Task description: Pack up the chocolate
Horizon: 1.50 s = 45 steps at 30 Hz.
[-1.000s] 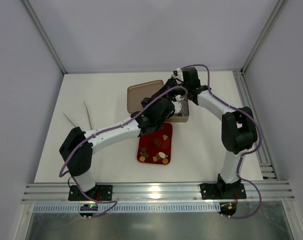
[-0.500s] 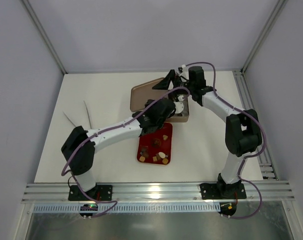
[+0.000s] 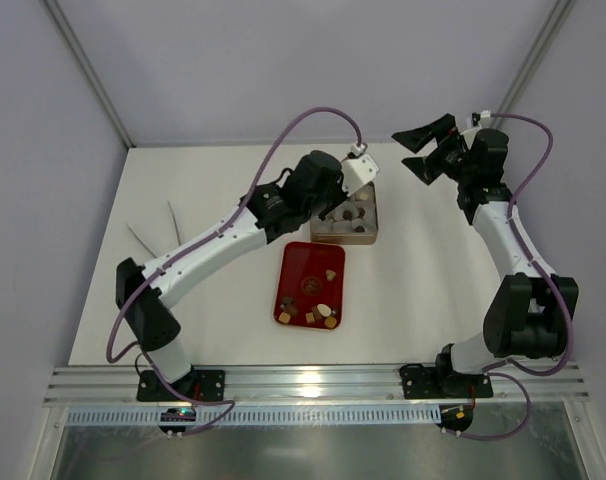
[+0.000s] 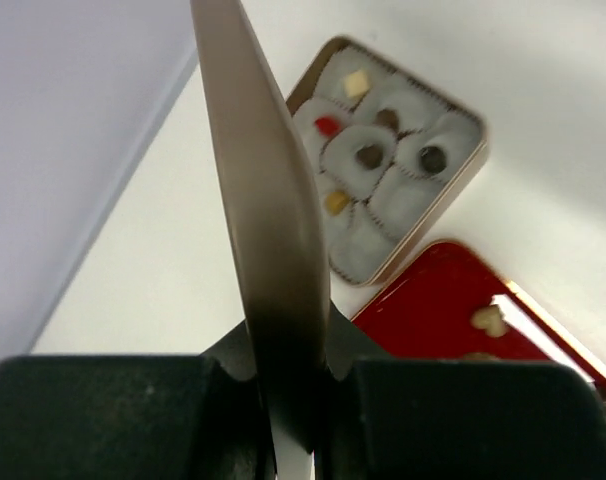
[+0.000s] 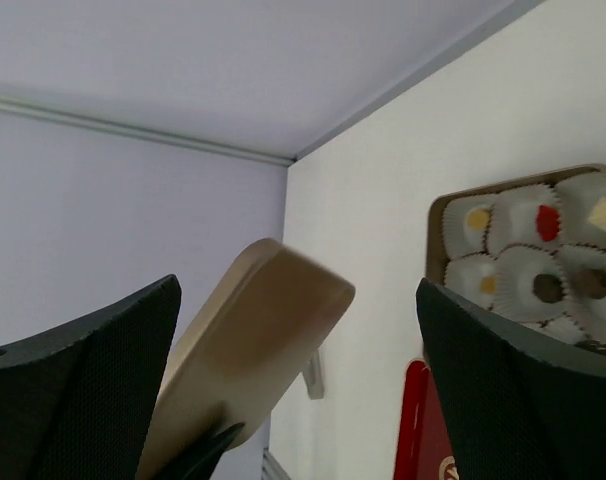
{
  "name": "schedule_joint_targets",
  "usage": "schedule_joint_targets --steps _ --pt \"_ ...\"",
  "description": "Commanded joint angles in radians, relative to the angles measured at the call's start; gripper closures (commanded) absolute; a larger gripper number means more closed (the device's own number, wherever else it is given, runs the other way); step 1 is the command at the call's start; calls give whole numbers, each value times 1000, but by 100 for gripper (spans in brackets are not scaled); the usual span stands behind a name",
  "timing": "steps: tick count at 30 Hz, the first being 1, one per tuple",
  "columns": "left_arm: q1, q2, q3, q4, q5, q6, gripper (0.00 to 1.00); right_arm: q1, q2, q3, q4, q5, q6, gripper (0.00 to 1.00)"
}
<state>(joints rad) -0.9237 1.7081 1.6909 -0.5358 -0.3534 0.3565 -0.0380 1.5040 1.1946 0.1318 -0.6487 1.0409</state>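
A tan box [image 3: 371, 232] of white paper cups lies mid-table, and some cups hold chocolate [image 4: 370, 155]. More chocolate pieces [image 3: 324, 314] sit on the red tray [image 3: 296, 268] in front of it. My left gripper [image 4: 283, 372] is shut on the tan box lid [image 4: 263, 200], holding it on edge above the table, left of the box [image 4: 423, 225]. From above, the left arm hides the lid. The right wrist view shows the lid [image 5: 253, 340] tilted in the air. My right gripper [image 3: 426, 151] hangs open to the right of the box, with nothing in it.
Two thin pale sticks [image 3: 155, 233] lie on the table's left side. Metal frame rails run along the right edge [image 3: 504, 225] and the near edge [image 3: 313, 378]. Grey walls enclose the table on three sides.
The right gripper let go of the lid, opened wide and swung up to the right. The left gripper shut on the lid and raised it on edge.
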Motion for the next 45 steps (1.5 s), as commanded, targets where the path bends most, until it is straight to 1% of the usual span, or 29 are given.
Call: schedule_joint_targets --steps 1,2,4,5,7,8,10,11,12,15,16,17,20,21,22,31,33,34,36,45 --pt "74 -7 136 -69 348 -245 100 -19 -56 -10 -99 165 -148 0" --pt "130 10 154 -64 511 -349 100 -19 -62 -6 -163 188 -206 0" --pt "189 34 200 -35 673 -476 100 -19 -71 -13 -190 231 -245 0" --pt "235 68 211 -23 815 -589 100 -19 -74 -26 -216 245 -260 0" --pt "272 113 254 13 907 -678 100 -17 -76 -35 -234 268 -306 0" --pt "299 157 268 17 982 -756 100 -19 -74 -46 -247 276 -318 0" --pt "321 205 308 43 1046 -827 100 -19 -67 -52 -258 288 -346 0" --pt "330 226 323 52 1074 -887 100 -19 -64 -56 -268 293 -354 0" --pt "345 275 337 57 1114 -915 100 -19 -61 -61 -271 296 -366 0" --pt "371 355 368 97 1160 -987 100 -19 -34 -61 -281 294 -381 0" --pt "378 375 365 152 1197 -1016 100 -17 -19 -64 -279 291 -390 0" --pt "387 408 363 189 1227 -1095 100 -16 -11 -63 -282 290 -395 0" --pt "421 456 366 301 1284 -1175 100 -11 19 -63 -284 281 -407 0" --pt "433 482 363 333 1297 -1232 100 -10 28 -63 -281 279 -409 0" --pt "442 495 360 408 1330 -1267 100 -2 44 -66 -281 279 -413 0" --pt "494 614 362 574 1389 -1464 100 38 153 -30 -265 274 -421 2" --pt "499 628 352 612 1403 -1485 100 38 179 -21 -265 279 -426 2" --pt "499 633 343 638 1404 -1510 100 65 185 -7 -262 282 -426 2" --pt "500 643 320 715 1409 -1547 100 72 206 5 -265 290 -432 2" --pt "514 699 299 723 1412 -1550 100 92 252 40 -253 302 -433 2"
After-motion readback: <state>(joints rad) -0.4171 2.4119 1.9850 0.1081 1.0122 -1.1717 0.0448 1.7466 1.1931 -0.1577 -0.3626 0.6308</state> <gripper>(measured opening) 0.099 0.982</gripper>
